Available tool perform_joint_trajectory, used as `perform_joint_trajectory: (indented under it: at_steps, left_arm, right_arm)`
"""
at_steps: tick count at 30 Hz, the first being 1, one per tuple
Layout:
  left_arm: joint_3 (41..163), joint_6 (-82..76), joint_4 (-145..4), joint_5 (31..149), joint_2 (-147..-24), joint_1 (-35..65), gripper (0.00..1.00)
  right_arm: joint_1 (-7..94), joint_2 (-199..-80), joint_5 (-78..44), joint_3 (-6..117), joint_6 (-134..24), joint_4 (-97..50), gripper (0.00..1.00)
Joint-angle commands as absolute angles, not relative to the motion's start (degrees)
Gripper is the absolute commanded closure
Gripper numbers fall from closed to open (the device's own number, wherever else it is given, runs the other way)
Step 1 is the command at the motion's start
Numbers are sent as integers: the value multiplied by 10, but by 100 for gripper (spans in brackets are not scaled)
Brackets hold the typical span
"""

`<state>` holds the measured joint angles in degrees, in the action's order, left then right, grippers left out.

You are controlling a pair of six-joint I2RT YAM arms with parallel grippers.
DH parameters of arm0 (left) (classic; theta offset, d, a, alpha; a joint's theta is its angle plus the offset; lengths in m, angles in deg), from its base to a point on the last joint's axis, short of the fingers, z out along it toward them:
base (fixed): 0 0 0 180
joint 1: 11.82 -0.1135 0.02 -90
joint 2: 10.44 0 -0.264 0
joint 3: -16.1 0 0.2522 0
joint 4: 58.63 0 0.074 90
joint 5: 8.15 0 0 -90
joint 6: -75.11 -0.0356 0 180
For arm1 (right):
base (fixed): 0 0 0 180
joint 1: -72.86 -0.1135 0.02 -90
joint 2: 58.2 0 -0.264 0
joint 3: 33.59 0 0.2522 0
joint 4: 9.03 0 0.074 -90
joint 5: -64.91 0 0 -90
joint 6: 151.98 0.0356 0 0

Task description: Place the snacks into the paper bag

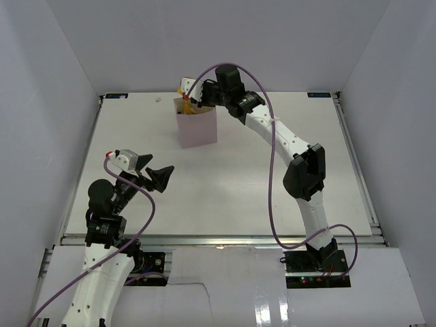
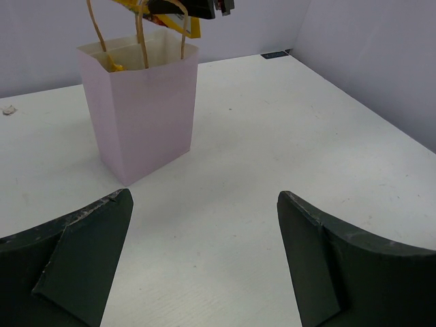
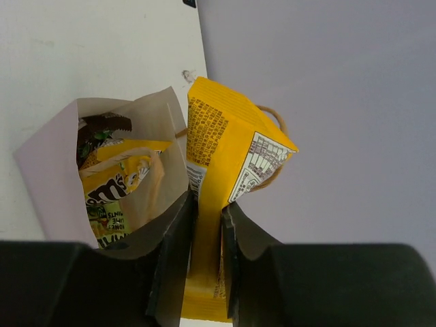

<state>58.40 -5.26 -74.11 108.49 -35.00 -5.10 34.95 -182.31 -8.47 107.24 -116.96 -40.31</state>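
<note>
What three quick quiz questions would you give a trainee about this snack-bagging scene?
1. True or false: the left gripper holds a snack.
2. The yellow packet in the right gripper is: A lying flat far from the bag, B held up at the paper bag's top, C under the bag.
3. Does the bag already contain packets?
Key: 1 false; 2 B; 3 yes.
</note>
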Motion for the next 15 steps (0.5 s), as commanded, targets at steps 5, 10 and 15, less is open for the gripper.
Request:
perform_joint_trajectory:
  at_steps: [5,10,15]
  left_arm:
    - [583,-58,-739,1098,-350,-50,2]
    - [583,-59,-738,1099,-349,-49,2]
    - [583,-59,-738,1100,-350,-49,2]
  right_arm:
    - [351,-1830,-79,1101,-1160,-360,50]
    - [351,-1820,-82,1079,-1154,-354,41]
    - [352,-1790,-113,1062,-1140,-344,34]
